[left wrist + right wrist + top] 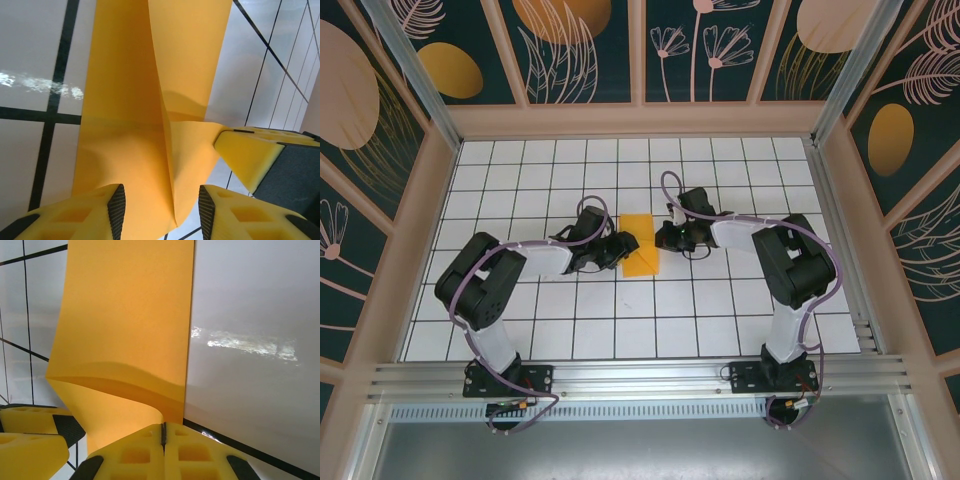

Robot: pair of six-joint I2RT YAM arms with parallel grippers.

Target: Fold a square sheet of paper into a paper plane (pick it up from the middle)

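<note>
Lying at the middle of the gridded surface [520, 180], the square sheet of paper [640, 257] is sitting between the two arms, partly folded over. The right pincer [163, 432] is gripping one curled-up edge of the sheet, its fingers pressed together on it. The left pincer [162, 200] is standing open, its pads straddling a raised crease without clamping it.

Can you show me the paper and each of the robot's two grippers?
sheet of paper [640, 247]: overhead view, middle of the sheet.
left gripper [161, 211]: left wrist view, gap between its open fingers.
right gripper [163, 432]: right wrist view, seam where its shut fingers pinch the sheet.
</note>
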